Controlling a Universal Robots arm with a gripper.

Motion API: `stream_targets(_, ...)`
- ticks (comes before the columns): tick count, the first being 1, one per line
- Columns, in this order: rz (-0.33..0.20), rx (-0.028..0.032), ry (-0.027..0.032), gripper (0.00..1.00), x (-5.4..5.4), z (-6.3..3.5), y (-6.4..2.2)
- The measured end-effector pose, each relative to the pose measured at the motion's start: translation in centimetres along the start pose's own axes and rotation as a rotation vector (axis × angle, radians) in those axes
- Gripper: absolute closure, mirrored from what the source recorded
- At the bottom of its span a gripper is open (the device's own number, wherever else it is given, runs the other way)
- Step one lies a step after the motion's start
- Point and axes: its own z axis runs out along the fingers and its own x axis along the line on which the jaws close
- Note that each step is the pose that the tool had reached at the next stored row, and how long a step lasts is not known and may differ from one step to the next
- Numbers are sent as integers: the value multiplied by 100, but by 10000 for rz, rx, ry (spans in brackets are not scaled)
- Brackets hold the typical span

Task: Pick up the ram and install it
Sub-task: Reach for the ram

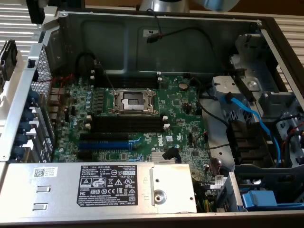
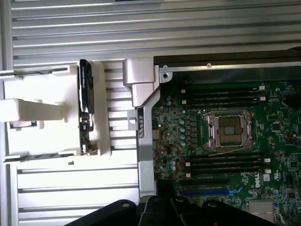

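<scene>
The ram (image 2: 85,108) is a thin dark stick standing on edge in a white holder (image 2: 101,117) on the slatted metal surface outside the case. In the exterior view the ram (image 1: 8,59) shows at the far left edge. My gripper (image 2: 162,208) is a dark shape high over the corner of the open computer case, well apart from the ram. It is shut and nothing shows in it. Black memory slots (image 2: 225,162) with white end clips lie on both sides of the processor socket (image 2: 230,132) on the green motherboard (image 1: 175,109).
The case's metal wall and corner bracket (image 2: 141,84) stand between the holder and the motherboard. A silver power supply (image 1: 95,185) lies along the near side in the exterior view. Blue cables (image 1: 247,114) and drive bays fill the exterior view's right. A blue slot (image 1: 102,142) sits below the memory slots.
</scene>
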Motion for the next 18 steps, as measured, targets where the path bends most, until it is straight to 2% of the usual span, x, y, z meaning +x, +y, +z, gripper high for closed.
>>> stream_targets(1,0,34,57,90,26,1,11)
stream_targets(2,-4,75,88,90,55,2,21)
stream_targets(4,-26,231,102,90,114,5,32)
stream_targets(7,-27,644,73,90,173,9,43)
stream_targets(8,-26,743,38,90,187,11,56)
stream_targets(10,-30,795,-10,90,209,13,103)
stream_targets(11,-31,800,-63,90,215,14,133)
stream_targets(13,-32,797,-139,90,244,16,182)
stream_targets(17,-29,787,-216,90,411,22,185)
stream_targets(18,-30,767,-237,90,454,23,182)
